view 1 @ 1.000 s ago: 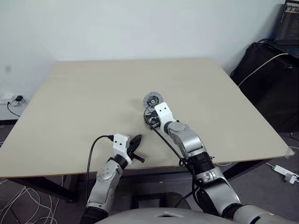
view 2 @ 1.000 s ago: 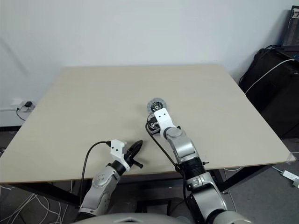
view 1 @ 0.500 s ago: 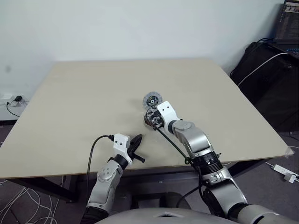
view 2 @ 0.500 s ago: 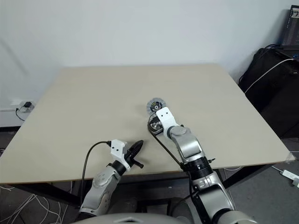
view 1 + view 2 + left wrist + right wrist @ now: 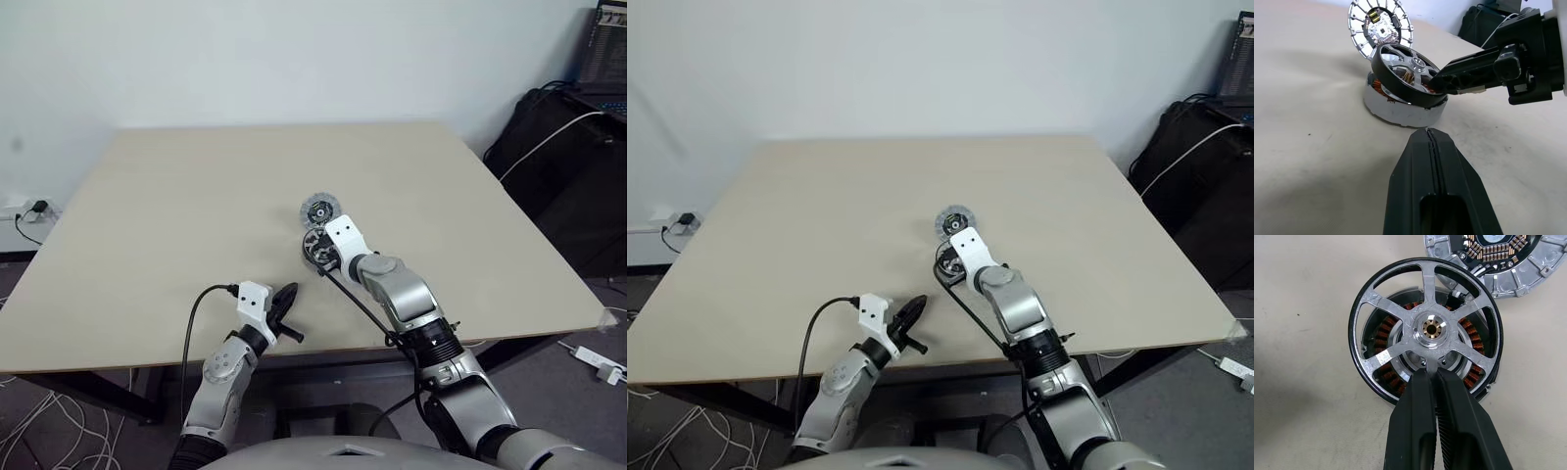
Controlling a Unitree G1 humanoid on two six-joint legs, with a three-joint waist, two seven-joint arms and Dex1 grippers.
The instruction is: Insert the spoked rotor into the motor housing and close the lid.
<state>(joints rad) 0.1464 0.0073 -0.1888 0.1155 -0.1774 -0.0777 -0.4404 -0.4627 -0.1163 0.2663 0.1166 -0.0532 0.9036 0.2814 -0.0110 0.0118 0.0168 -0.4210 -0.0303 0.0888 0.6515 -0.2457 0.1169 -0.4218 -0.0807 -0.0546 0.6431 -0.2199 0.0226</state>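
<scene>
Right gripper [image 5: 1431, 377], clamped on one spoke of the spoked rotor [image 5: 1426, 330], holds it tilted on the motor housing [image 5: 1400, 108], lid [image 5: 1378, 30] just beyond the housing on the bench [image 5: 176, 215]; left gripper [image 5: 286, 299] pressed closed, empty, well apart from the housing.

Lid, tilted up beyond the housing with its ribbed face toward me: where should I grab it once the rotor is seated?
Probably by the outer rim. The lid stands tilted up, so its raised edge offers opposing faces. Come from above on the far side, away from the motor housing: its near edge sits tight behind the tilted spoked rotor, which the right gripper pinches by a spoke.
</scene>
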